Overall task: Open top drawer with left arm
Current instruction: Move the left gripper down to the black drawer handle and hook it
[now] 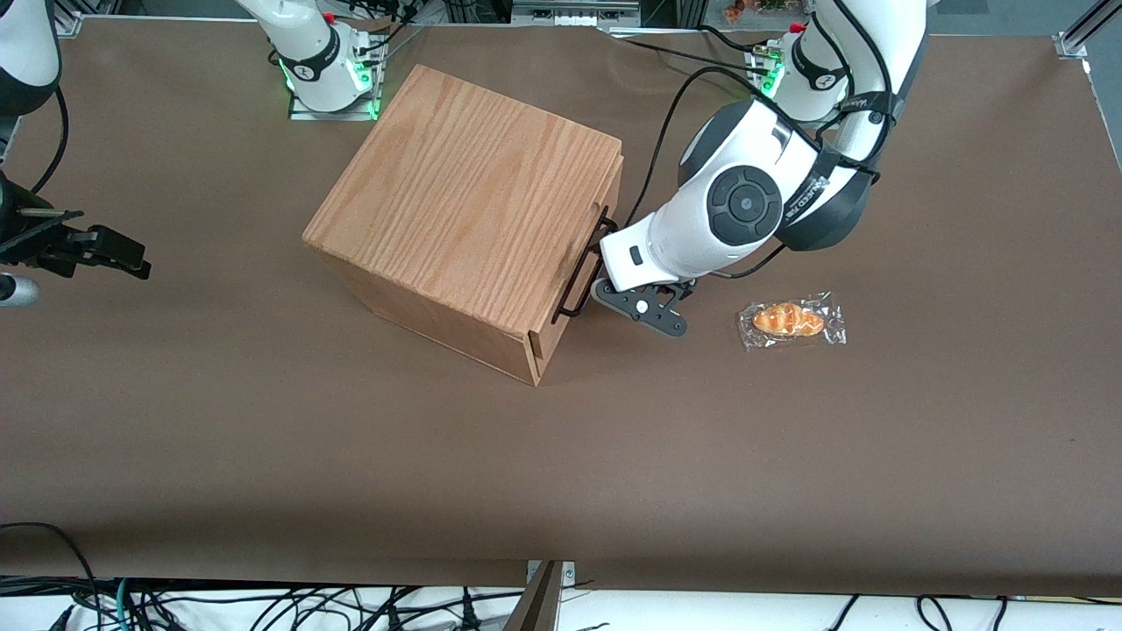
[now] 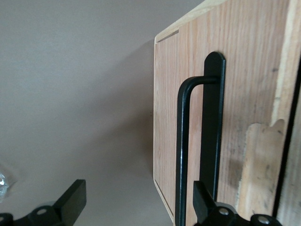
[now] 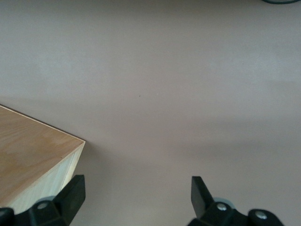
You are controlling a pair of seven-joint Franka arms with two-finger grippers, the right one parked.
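Note:
The oak-grain box [image 1: 473, 197] stands mid-table with its front turned toward the working arm's end. The top drawer [image 1: 616, 188] looks shut, its front [image 2: 164, 108] flush with the casing. Its thin black bar handle [image 1: 578, 267] runs along that front. The left arm [image 1: 745, 206] reaches down in front of the drawer. Its gripper [image 1: 603, 256] is open at the handle. In the left wrist view the gripper [image 2: 138, 202] straddles the bar [image 2: 181, 150]: one finger [image 2: 203, 200] sits between the bar and the drawer front, and the other [image 2: 73, 200] stands well clear over the table. Nothing is gripped.
A wrapped bread roll [image 1: 791, 321] lies on the brown table [image 1: 561, 464] toward the working arm's end, a little nearer the front camera than the gripper. A corner of its wrapper shows in the left wrist view [image 2: 3, 181].

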